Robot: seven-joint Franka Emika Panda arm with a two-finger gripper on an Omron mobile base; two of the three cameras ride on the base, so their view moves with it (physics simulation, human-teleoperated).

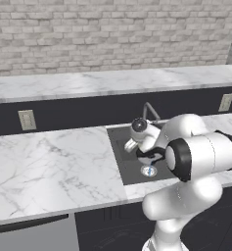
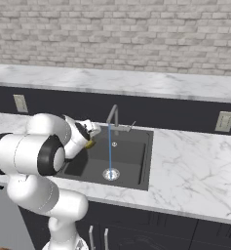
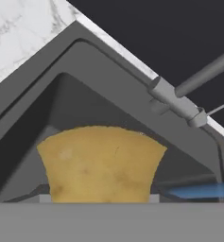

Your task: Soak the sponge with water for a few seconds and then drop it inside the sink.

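You have the marble counter (image 2: pixel 185 161) running the width of the scene, and the sink (image 2: pixel 136 166) is set into it against the back edge, under the dark backsplash. The arm (image 2: pixel 34 151) reaches in over the sink's left rim as the right base view frames it. The faucet (image 2: pixel 113 114) stands at the middle of the back rim, and the water (image 2: pixel 110 149) drops from its spout in a straight blue line onto the drain (image 2: pixel 111 173) in the middle of the basin floor.

Your gripper (image 2: pixel 89 141) hangs above the left part of the basin, near the back-left corner, and its jaws are clenched on the sponge (image 2: pixel 90 144). In the right base view the sponge shows as a small yellow tip right at the end of the hand, well clear of the basin floor. In the hand view the sponge (image 3: pixel 101 163) sits squarely ahead of the fingers, pinched in at the bottom and flaring wider at its far edge.

The stream lies beside the sponge, apart from it; in the hand view the water (image 3: pixel 201 190) runs out to the right of the sponge's lower corner without touching it.
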